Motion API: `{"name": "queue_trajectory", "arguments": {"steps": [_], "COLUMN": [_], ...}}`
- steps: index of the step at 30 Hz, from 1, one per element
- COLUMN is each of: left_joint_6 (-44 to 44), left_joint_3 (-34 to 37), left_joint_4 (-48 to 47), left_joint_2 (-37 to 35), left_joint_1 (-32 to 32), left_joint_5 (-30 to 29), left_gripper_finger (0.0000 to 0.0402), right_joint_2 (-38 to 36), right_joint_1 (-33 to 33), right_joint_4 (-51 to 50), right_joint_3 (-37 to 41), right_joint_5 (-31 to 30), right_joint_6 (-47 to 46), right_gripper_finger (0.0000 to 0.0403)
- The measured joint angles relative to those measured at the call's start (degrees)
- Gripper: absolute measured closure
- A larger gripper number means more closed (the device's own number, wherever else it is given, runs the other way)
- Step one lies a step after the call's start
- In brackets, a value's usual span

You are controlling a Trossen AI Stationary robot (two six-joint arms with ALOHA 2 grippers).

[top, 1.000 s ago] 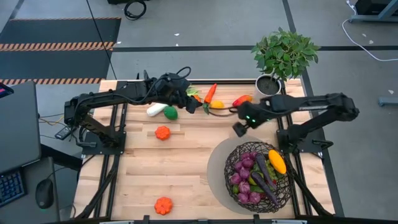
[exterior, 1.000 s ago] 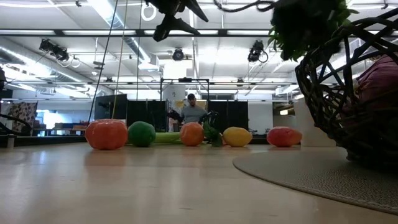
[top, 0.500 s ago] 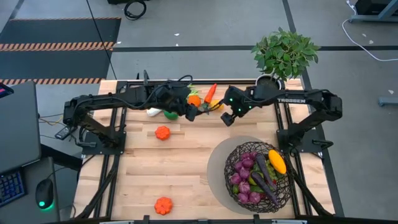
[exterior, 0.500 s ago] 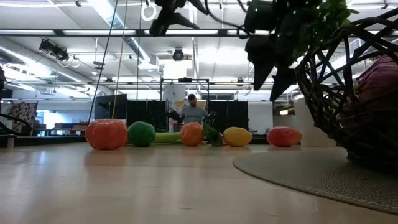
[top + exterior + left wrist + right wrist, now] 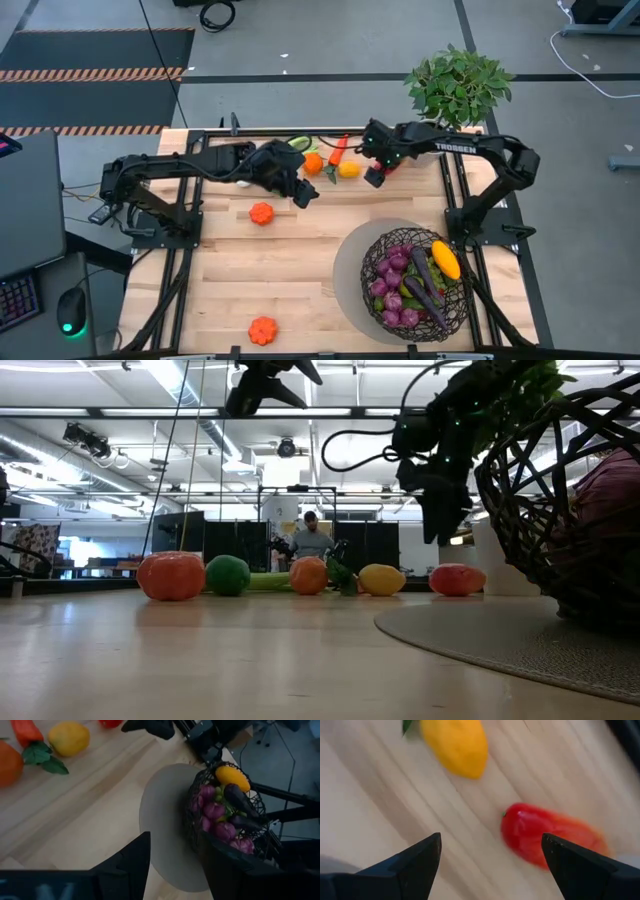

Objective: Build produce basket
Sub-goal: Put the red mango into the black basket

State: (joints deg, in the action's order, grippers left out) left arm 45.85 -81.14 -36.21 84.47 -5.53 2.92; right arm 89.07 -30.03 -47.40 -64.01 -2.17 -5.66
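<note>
Only R wrist cam shows wide jaws over red pepper (image 5: pixel 547 836); L jaws part-open, empty.

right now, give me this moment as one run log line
right end effector: open, above red toy pepper | left end effector: empty, mid-table | dark brown woven wire basket: partly filled

Grey concrete floor (image 5: pixel 300 60) is surrounding the table; striped hazard mat (image 5: pixel 95 72) lying alongside. Ceiling strip lights (image 5: pixel 150 372) are glowing; person (image 5: pixel 311 535) standing far back.

A lab hall: ceiling lights (image 5: pixel 180 390), hazard-striped floor mat (image 5: pixel 95 73), a wooden robot table (image 5: pixel 290 260).
</note>
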Motion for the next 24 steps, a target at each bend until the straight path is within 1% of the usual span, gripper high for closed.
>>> {"name": "queue_trajectory", "arguments": {"steps": [3,7,10,14,20,24], "left_joint_6": [-0.01,-0.05,-0.05,-0.14,-0.64,-0.64], "left_joint_3": [0.0,0.0,0.0,0.0,0.0,0.0], "left_joint_4": [0.01,0.01,-0.04,-0.08,-0.07,-0.07], "left_joint_2": [0.0,0.0,0.0,0.0,0.0,0.0], "left_joint_1": [0.08,0.06,0.07,0.48,0.67,0.65], "left_joint_5": [0.02,-0.13,-0.12,-0.12,-0.18,-0.3], "left_gripper_finger": [0.023,0.023,0.023,0.023,0.023,0.023], "right_joint_2": [-0.47,-0.55,-0.04,-0.04,-0.04,-0.04], "right_joint_1": [-0.17,-0.13,-0.06,-0.65,-3.04,-4.25], "right_joint_4": [-0.06,-1.39,-2.97,-3.72,-3.76,-3.81], "right_joint_3": [0.0,0.0,0.0,0.04,0.82,3.15], "right_joint_5": [-0.03,-0.45,-4.72,-10.31,-10.3,-8.73], "right_joint_6": [10.23,20.8,26.34,30.16,34.41,37.41], "right_gripper_finger": [0.0055,0.0055,0.0055,0.0055,0.0055,0.0055]}}
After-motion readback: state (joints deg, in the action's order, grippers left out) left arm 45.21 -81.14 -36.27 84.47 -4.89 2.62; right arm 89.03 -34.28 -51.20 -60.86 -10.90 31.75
